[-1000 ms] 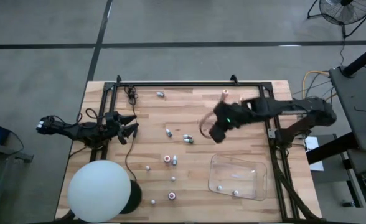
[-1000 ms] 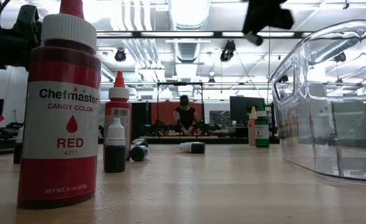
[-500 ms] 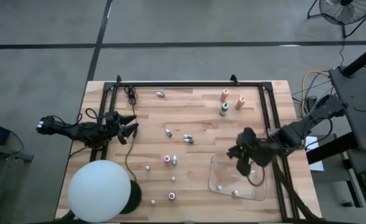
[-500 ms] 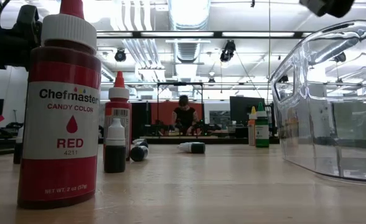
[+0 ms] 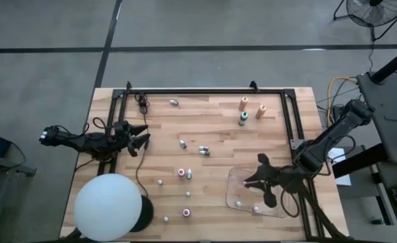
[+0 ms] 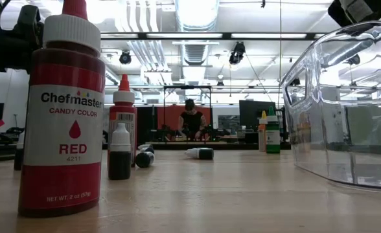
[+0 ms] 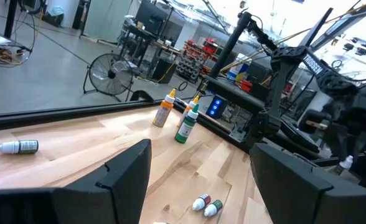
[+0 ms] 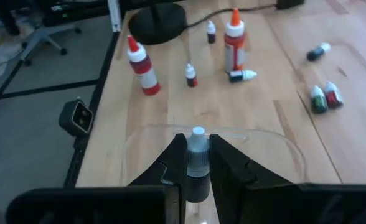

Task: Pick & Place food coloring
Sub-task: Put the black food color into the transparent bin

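Bottle's [image 8: 197, 163] lower half visible between fingers [image 8: 231, 168]

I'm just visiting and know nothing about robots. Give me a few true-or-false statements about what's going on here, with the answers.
1. The right gripper is shut on a small grey bottle with a pale cap. True.
2. That gripper hangs over the big white ball. False: it is over the clear shallow plastic tray.
3. The left gripper holds a bottle. False: it is open and empty, at the table's left edge.
4. Three upright bottles, two orange and one green, stand near the table's far edge. True.
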Action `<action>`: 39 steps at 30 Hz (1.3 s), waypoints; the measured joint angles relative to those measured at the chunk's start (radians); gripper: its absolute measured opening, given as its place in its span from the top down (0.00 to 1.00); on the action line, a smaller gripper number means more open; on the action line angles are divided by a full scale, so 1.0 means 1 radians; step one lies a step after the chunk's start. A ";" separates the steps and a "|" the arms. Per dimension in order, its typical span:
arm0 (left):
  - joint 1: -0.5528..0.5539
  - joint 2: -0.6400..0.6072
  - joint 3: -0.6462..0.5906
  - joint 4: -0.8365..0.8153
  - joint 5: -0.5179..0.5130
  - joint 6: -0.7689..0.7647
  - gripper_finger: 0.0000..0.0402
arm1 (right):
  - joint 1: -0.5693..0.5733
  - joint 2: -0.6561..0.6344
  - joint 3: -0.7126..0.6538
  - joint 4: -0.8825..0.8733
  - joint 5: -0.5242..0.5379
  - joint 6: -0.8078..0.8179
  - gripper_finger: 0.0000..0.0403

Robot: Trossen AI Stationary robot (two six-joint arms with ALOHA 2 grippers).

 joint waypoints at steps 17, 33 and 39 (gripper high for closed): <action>0.000 0.000 0.000 0.000 0.000 0.000 0.39 | 0.010 0.128 -0.190 0.282 -0.091 -0.025 0.91; 0.000 0.000 0.000 0.000 0.000 0.000 0.39 | 0.006 0.273 -0.203 0.455 -0.144 -0.145 0.91; 0.000 0.000 0.000 0.000 0.000 0.000 0.39 | -0.004 0.307 -0.203 0.461 -0.197 -0.160 0.91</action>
